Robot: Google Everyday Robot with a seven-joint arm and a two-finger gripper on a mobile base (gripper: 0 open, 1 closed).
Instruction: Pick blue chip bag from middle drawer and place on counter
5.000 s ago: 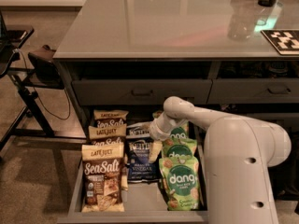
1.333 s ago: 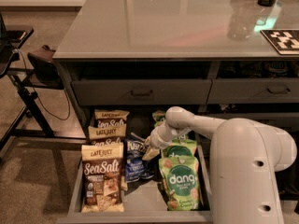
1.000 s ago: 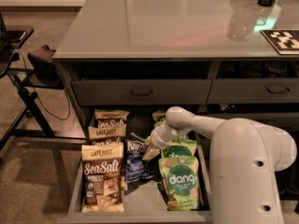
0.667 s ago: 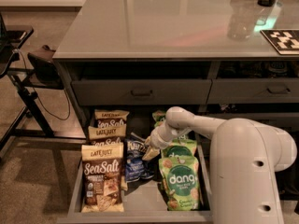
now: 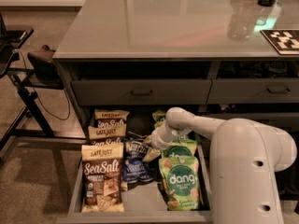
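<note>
Hand: the hand (image 5: 151, 150) sits low in the centre of the frame, at the end of a white arm (image 5: 198, 124) that reaches in from the bulky white body at the lower right. It is down inside the open drawer, right at the upper right corner of the blue chip bag.
Hand state: it is mostly open; cannot tell whether it has hold of the bag.
Blue chip bag: the blue chip bag (image 5: 134, 166) lies in the middle of the drawer, tilted a little, with white lettering at its top edge.
Drawer: the drawer (image 5: 140, 203) is pulled out at the bottom centre of the frame, with a strip of bare grey floor showing below the blue bag.
Left of the blue bag: a tan bag (image 5: 102, 177) at the front, with two more tan bags (image 5: 105, 133) stacked behind it toward the cabinet.
Right of the blue bag: a green bag (image 5: 180, 183) at the front, with another green bag (image 5: 178, 149) behind it, partly under the arm.
Counter: the counter (image 5: 154, 22) fills the upper half of the frame, glossy and grey.
On the counter: a clear container (image 5: 238, 24) and a black-and-white patterned card (image 5: 282, 40) at the upper right.
</note>
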